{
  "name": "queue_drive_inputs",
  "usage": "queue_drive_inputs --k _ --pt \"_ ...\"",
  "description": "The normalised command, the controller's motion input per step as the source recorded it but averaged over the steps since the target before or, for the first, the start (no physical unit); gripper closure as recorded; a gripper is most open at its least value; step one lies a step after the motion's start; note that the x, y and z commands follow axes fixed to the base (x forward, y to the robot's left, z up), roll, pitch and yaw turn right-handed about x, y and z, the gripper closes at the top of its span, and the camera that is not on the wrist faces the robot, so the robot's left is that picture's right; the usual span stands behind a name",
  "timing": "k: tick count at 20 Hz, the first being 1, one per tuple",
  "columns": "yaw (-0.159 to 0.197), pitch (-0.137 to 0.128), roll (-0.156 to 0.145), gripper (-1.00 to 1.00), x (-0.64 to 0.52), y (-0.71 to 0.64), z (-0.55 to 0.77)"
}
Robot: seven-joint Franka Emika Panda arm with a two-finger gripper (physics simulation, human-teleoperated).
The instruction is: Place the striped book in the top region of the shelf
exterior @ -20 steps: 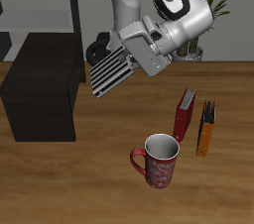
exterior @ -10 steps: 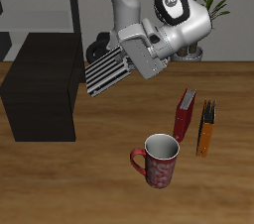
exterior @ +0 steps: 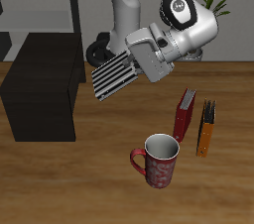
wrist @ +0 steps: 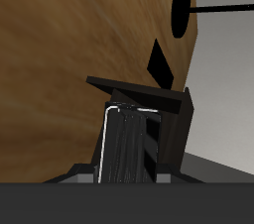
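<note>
The shelf (exterior: 40,84) sits low and dark on the table; beside and above its flat top hangs the gripper (exterior: 134,61), clenched on one edge of the striped book (exterior: 112,74). Thin, stiff and light, the book likely tolerates this edge grasp.

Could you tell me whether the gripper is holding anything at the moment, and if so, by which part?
Yes: the gripper holds the striped book by one end, clear of the table, the rest jutting toward the shelf.
</note>
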Motion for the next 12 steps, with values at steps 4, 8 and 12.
queue_drive_inputs --k 4,8,12 --pt "0.006 -0.032 0.008 1.0 0.13 0.23 -0.03" --pt "-0.003 0.035 -0.01 1.0 0.09 0.21 -0.14" --pt "0.01 0.075 0.02 1.0 0.1 0.22 -0.2"
